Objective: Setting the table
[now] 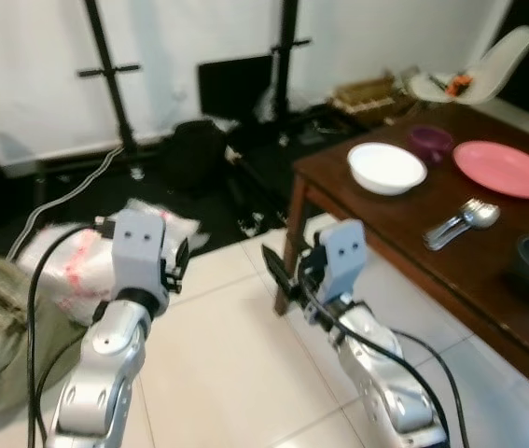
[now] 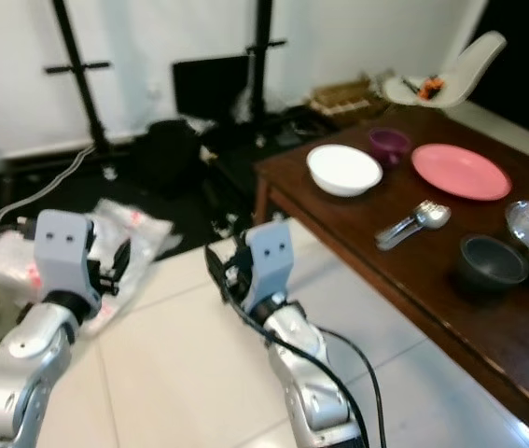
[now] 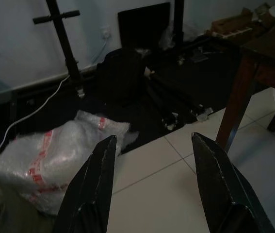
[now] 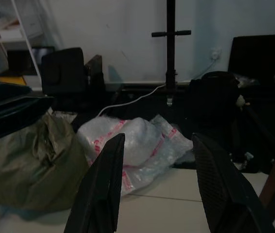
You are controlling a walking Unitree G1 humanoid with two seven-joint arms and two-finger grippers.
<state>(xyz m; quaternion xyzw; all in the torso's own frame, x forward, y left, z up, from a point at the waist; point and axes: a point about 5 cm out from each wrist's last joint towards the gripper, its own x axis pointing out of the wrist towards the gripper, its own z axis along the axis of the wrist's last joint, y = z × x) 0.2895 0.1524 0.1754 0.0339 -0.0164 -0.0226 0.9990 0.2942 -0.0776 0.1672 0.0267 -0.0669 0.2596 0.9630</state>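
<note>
The left gripper [image 3: 152, 184] hangs over the floor tiles with fingers spread wide, holding nothing; the right gripper [image 4: 159, 187] is likewise spread and empty, beside the table [image 1: 404, 247] corner. On the table, from left: white bowl [image 1: 386, 168], purple bowl [image 1: 429, 142], spoons [image 1: 462, 221], pink plate [image 1: 506, 169], dark bowl [image 2: 493, 262].

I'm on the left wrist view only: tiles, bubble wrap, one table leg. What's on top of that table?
Observer: A round white bowl stands near the corner of the brown wooden table, with a flat pink plate beyond it.
Operator: Any cutlery?
Observer: A metal spoon and fork lie together between the white bowl and a dark bowl.
Operator: My right tool?
Observer: The right tool is open and empty, over the floor, short of the table.
</note>
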